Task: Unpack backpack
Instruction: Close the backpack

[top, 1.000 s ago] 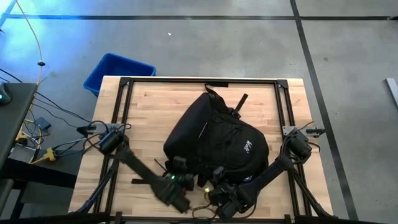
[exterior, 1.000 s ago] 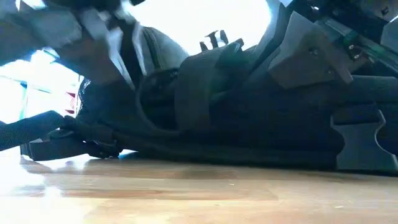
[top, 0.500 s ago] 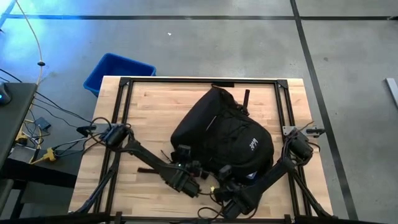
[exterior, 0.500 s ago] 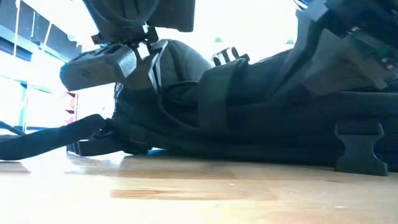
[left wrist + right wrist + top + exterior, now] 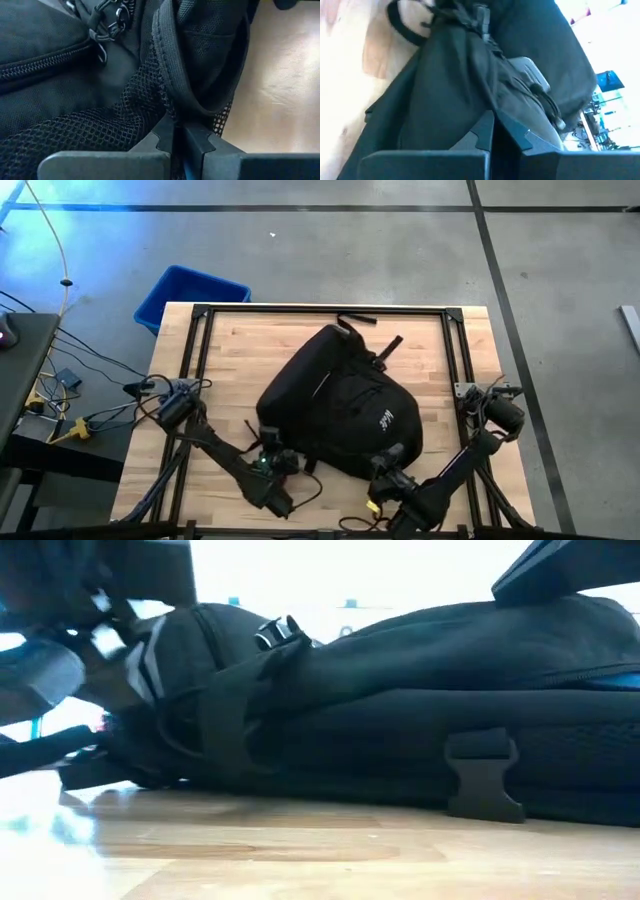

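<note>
Backpack (image 5: 335,405) logo white, unreadable; bag has swung since before. Left claw (image 5: 177,142) now pinching its mesh edge; right claw (image 5: 495,132) pressed together against its fabric.

A black backpack (image 5: 335,405) lies on the wooden table (image 5: 240,355).

High cam looks straight down on my whole table (image 5: 230,350). Low cam sits at tabletop level, close against the backpack (image 5: 400,740). Both my wrist cams press nearly onto its fabric. All four views share the backpack (image 5: 335,405).
</note>
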